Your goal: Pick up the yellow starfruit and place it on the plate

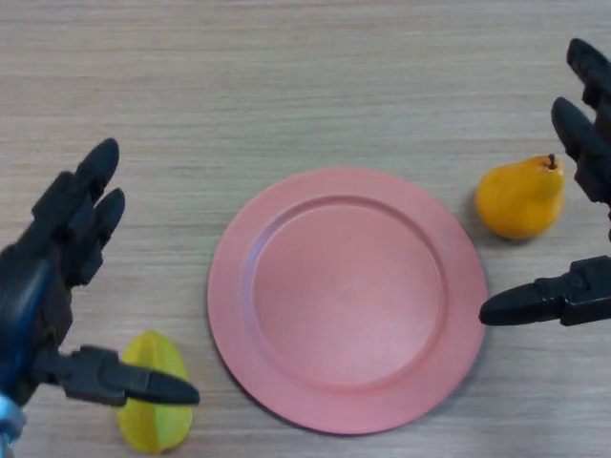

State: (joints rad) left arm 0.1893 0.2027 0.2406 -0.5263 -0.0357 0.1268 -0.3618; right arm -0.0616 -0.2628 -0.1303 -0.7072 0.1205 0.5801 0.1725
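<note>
The yellow-green starfruit [153, 420] lies on the wooden table at the bottom left, just left of the plate. The pink plate [286, 239] sits in the middle of the table with nothing on it. My left hand [52, 258] is open above the starfruit's left side, and its thumb [124, 382] reaches across the top of the fruit. My right hand [582, 143] is open at the right edge, with its thumb [549, 301] pointing toward the plate's right rim.
An orange-yellow pear [520, 197] lies to the right of the plate, between the fingers and thumb of my right hand. The table top is pale wood.
</note>
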